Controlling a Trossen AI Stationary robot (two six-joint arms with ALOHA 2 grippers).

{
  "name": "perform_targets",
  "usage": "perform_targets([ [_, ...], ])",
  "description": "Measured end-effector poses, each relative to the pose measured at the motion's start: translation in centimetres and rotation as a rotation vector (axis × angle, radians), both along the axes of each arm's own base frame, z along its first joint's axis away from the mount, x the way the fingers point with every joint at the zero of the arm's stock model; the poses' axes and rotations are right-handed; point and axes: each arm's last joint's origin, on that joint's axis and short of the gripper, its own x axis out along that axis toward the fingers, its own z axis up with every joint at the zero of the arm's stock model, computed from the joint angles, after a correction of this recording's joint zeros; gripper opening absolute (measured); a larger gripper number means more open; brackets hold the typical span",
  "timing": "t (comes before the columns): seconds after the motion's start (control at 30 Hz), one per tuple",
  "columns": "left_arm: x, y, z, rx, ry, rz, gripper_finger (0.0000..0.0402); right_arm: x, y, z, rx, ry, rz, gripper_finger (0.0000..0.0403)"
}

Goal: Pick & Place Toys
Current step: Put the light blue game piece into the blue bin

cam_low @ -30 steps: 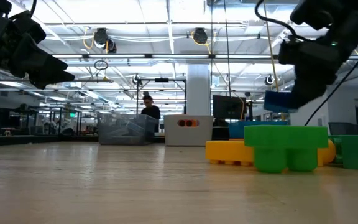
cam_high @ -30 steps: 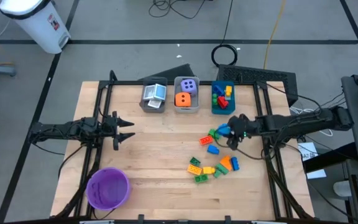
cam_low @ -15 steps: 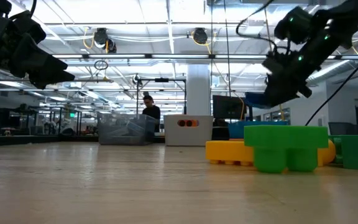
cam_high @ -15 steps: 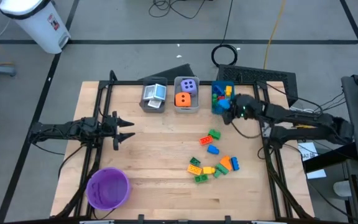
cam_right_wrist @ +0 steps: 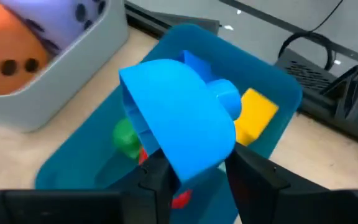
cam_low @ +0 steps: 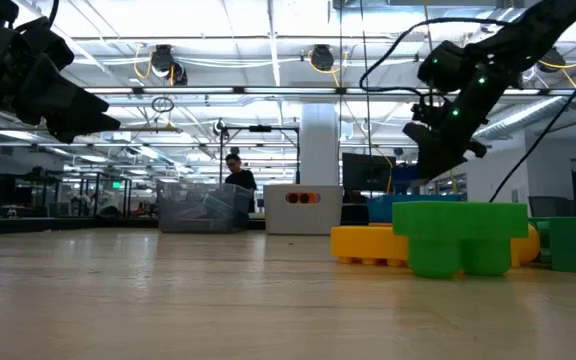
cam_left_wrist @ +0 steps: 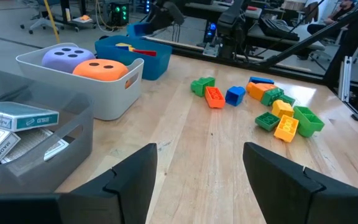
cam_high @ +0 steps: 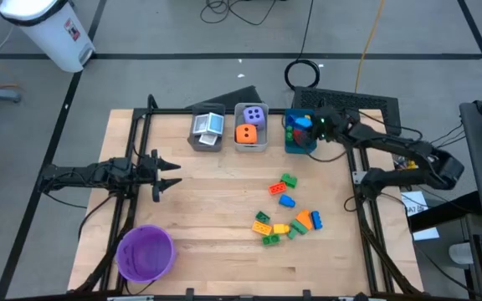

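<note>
My right gripper [cam_high: 310,127] is shut on a blue brick [cam_right_wrist: 178,126] and hangs over the blue bin [cam_high: 298,142] at the table's far right; it also shows in the low view [cam_low: 438,150]. The bin [cam_right_wrist: 272,87] holds yellow, green and red bricks. Several loose bricks [cam_high: 287,213] lie on the table right of centre. The purple and orange dice [cam_high: 251,124] sit in the middle bin, and the cards [cam_high: 207,127] in the grey bin. My left gripper [cam_high: 170,176] waits open and empty at the table's left. My right gripper pinches the blue brick between its two fingers [cam_right_wrist: 156,180], at the brick's near end [cam_right_wrist: 191,163]. The rest of the brick, with its stud, sticks out beyond the fingertips. The fingers slant down from the table's right side. The brick is lifted clear, above the bin's inside.
A round purple bowl [cam_high: 145,253] stands at the near left corner. The three bins [cam_high: 251,144] stand in a row along the far edge. Black frame rails [cam_high: 136,150] run along the table's left and right sides. A green brick [cam_low: 458,235] stands close before the low camera.
My right gripper has carried the blue brick from above the loose bricks toward the table's far edge, and now holds it over the blue bin. It has stayed shut on the brick. The loose bricks have kept still.
</note>
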Motion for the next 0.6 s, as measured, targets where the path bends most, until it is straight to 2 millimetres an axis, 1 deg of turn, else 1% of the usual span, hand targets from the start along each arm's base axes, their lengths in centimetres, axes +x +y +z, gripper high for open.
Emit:
perform_targets([
  [0.17,0.0,0.0,0.0,0.0,0.0,0.0,0.0246,0.5,-2.2,-1.0,-0.005,0.114,-0.062,0.0108],
  [0.27,0.0,0.0,0.0,0.0,0.0,0.001,0.0246,0.9,-3.0,-1.6,0.007,0.146,-0.069,0.009],
  [0.4,0.0,0.0,0.0,0.0,0.0,0.0,0.0246,1.3,-3.5,-2.1,-0.003,0.147,-0.053,0.0071],
  [0.6,0.0,0.0,0.0,0.0,0.0,0.001,0.0246,1.6,-3.8,-1.6,-0.061,0.119,-0.039,0.0062],
])
